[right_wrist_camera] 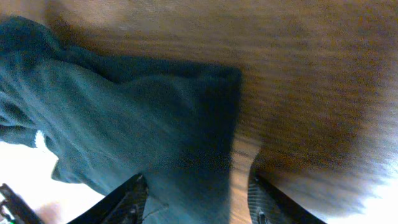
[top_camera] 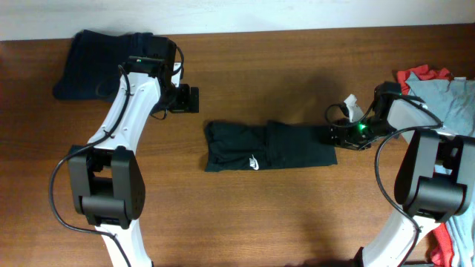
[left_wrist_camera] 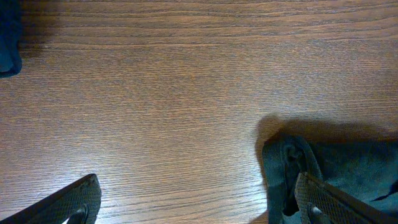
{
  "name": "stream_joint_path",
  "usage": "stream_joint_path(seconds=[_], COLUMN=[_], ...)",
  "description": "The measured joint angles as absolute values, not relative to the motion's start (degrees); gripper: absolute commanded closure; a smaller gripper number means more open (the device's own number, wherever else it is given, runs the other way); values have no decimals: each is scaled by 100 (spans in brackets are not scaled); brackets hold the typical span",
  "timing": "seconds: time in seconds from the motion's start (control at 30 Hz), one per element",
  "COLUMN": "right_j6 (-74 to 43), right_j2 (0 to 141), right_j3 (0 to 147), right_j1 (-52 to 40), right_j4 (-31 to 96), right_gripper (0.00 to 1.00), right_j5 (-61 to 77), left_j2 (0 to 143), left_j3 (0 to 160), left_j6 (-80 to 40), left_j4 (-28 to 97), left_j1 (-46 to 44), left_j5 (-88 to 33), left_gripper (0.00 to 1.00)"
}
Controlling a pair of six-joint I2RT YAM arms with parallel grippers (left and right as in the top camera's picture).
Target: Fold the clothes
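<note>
**T-shirt [top_camera: 282, 144] folded in a strip mid-table, your two grippers at its ends**

You have the black T-shirt lying flat at the middle of the wooden table [top_camera: 245, 222], folded into a long narrow band that runs left to right. Its small white logo [top_camera: 254, 159] faces up near the front edge, left of centre.

Your left gripper [top_camera: 189, 99] hangs just behind the band's left end, over bare wood. From the left wrist, the two fingers [left_wrist_camera: 68, 205] stand as wide apart as they go, with nothing between them but table; the shirt's rumpled corner sits under the right-hand finger, and no grip on it shows.

Your right gripper [top_camera: 335, 135] sits at the band's right end. From the right wrist the picture is blurred, but the jaws are partly apart and the shirt's edge runs between the fingers [right_wrist_camera: 127, 199]. The cloth lies down on the wood, and neither finger pinches it as far as you can see.

Off to the sides: a navy garment [top_camera: 96, 63] is heaped at the far left corner, behind your left arm. At the right edge a grey-blue garment [top_camera: 454, 100] lies on a red garment [top_camera: 423, 73], partly under your right arm. Both heaps are well apart from the folded shirt.
</note>
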State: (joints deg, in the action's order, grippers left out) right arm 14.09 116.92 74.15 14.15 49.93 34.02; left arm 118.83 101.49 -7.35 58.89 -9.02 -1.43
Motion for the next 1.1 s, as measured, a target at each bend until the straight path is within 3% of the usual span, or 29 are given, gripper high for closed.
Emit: stream_joint_path(seconds=[0.1, 0.23, 0.37, 0.47, 0.5, 0.63, 1.1], right_j6=[1409, 1406, 1413, 1413, 1411, 1391, 1208], right_j2=[11684, 11684, 11686, 11686, 11686, 11690, 11773], right_j3=[7336, 7284, 7216, 7207, 7207, 7210, 9334], right_j1=[1415, 1415, 1415, 1415, 1415, 1417, 2652], right_j4=[4866, 4783, 4703, 4659, 4644, 4633, 7382], right_gripper=[52, 53, 62, 73, 83, 96, 96], right_j5=[3557, 3675, 3785, 3789, 3791, 3811, 2893], left_j2=[11883, 11883, 11883, 11883, 11883, 11883, 11883], left_j3=[10149, 10149, 10149, 10149, 10149, 10149, 10149], left_j6=[-733, -733, -733, -733, -735, -735, -733], left_j4=[5892, 5892, 5889, 5889, 5889, 5889, 5889], left_j1=[-902, -902, -902, -902, -902, -902, -902], left_j5=[-143, -145, -143, -143, -143, -143, -143], left_gripper=[1, 1, 1, 1, 1, 1, 1])
